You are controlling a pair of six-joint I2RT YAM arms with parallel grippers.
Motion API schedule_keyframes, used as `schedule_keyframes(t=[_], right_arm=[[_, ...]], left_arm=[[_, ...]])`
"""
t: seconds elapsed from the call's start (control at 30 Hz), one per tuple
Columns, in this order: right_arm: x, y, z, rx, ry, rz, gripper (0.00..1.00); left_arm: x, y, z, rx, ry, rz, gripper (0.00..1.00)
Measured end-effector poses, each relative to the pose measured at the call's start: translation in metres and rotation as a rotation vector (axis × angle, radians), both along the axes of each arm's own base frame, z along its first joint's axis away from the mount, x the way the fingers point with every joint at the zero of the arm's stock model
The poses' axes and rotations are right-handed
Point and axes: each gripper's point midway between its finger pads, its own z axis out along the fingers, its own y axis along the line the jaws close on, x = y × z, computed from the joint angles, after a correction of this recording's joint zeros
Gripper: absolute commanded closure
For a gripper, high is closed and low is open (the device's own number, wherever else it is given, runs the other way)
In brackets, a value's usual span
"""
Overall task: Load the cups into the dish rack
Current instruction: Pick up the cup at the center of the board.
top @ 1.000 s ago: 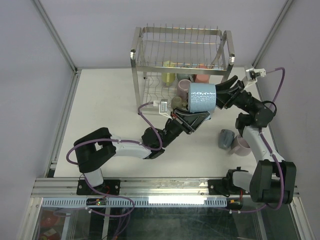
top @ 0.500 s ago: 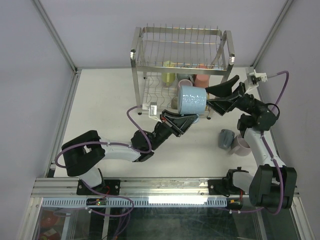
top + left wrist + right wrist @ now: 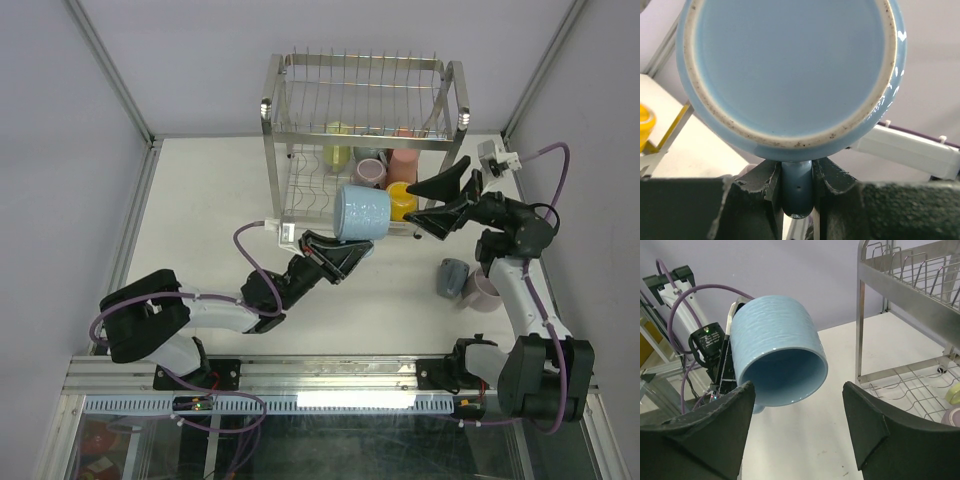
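My left gripper (image 3: 340, 255) is shut on the handle (image 3: 797, 192) of a light blue mug (image 3: 362, 213), held in the air on its side in front of the dish rack (image 3: 355, 105). The mug's base fills the left wrist view (image 3: 790, 70); its open mouth faces the right wrist camera (image 3: 781, 367). My right gripper (image 3: 447, 193) is open and empty, to the right of the mug and apart from it. Yellow (image 3: 402, 200), mauve (image 3: 369, 172), pink (image 3: 403, 162) and pale green (image 3: 338, 152) mugs sit in the rack's lower tier. A grey-blue mug (image 3: 452, 277) and a mauve mug (image 3: 485, 292) stand on the table at the right.
The steel rack's post and lower wire shelf (image 3: 910, 385) show at the right of the right wrist view. The table's white surface (image 3: 210, 220) lies left of the rack. Enclosure walls and frame rails border the table.
My left arm has carried the light blue mug leftward, away from the right gripper. The right gripper has let the mug go, opened wide and stayed about where it was.
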Motion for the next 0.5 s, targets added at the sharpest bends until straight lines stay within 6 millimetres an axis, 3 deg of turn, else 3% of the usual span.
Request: schedule_keyframes(t=[0.5], right_arm=[[-0.016,-0.009,-0.048,-0.205,0.005,0.098,0.34]], left_arm=[[0.019,0.059,-0.060,0.151,0.023,0.140,1.00]])
